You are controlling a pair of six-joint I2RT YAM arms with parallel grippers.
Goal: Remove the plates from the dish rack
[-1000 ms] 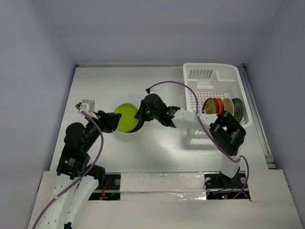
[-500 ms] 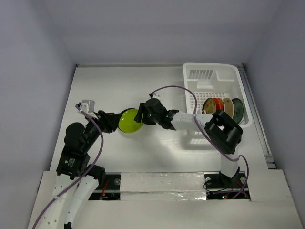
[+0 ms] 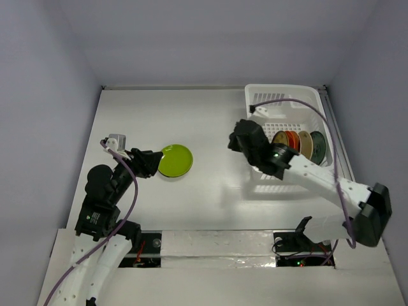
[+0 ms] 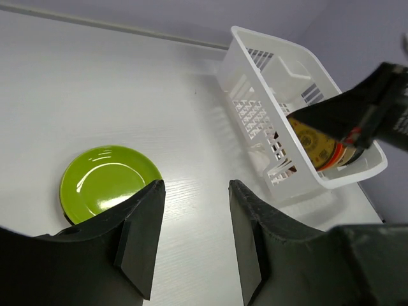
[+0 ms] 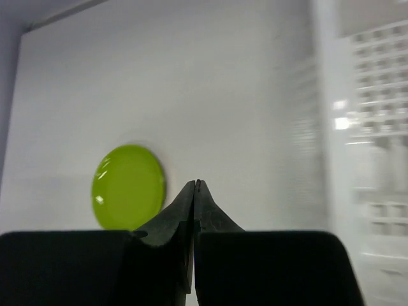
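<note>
Five plates (image 3: pixel 292 140) stand on edge in the rack (image 3: pixel 280 102), at the table's (image 3: pixel 210 115) 2 o'clock. A green plate (image 3: pixel 175 160) lies flat at its 9 o'clock, so unloading looks partway done. The right gripper (image 3: pixel 237 132), fingers pressed together and empty, hovers at the rack's 9 o'clock wall; next it must open and clear that wall. The left gripper (image 4: pixel 193 188), jaws apart, sits just beside the green plate. A purple cable (image 3: pixel 287 101) over the rack could snag.

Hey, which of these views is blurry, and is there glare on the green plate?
Right wrist view: motion-blurred, the dish rack smeared, the green plate soft-edged. Left wrist view: sharp, with white glare streaks on the plate. Top view: sharp and evenly lit, only a faint sheen on the plate.
</note>
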